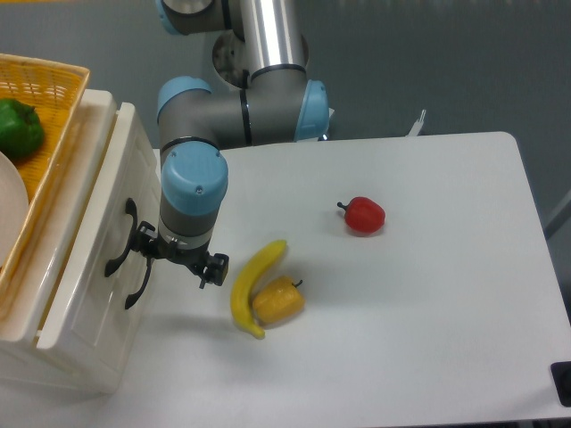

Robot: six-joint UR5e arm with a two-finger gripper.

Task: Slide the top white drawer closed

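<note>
Pressing against the top white drawer, the claw sits at the panelled front beside the black handle; its fingers are spread, and it grips nothing visible. Drawer sits at the left of the bench, nearly flush with the cabinet. Yellow basket on top holds a green pepper. Banana, yellow pepper and red pepper lie on the bench.

White table: banana, peppers
</note>
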